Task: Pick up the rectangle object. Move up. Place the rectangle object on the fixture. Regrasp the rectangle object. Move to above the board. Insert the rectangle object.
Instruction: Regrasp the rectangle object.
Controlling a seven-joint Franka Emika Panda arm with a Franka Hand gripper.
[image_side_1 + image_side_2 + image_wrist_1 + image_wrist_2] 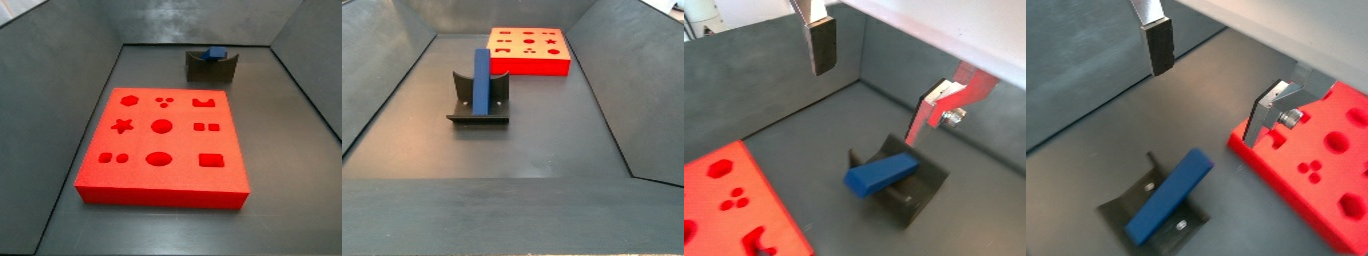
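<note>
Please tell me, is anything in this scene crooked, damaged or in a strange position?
Nothing looks damaged. The rectangle object rests on the fixture, leaning rather than lying flat, one end raised. The board lies flat on the floor. The gripper is above the fixture, fingers apart, holding nothing.

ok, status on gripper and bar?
Gripper open, empty, above the fixture. Rectangle object resting on fixture, untouched. Board clear, nothing in the way.

The gripper (1213, 85) hung open above the grey floor, well clear of the blue rectangle object (1170, 196) lying on the fixture (1130, 211), beside the red board (1323, 160).
</note>
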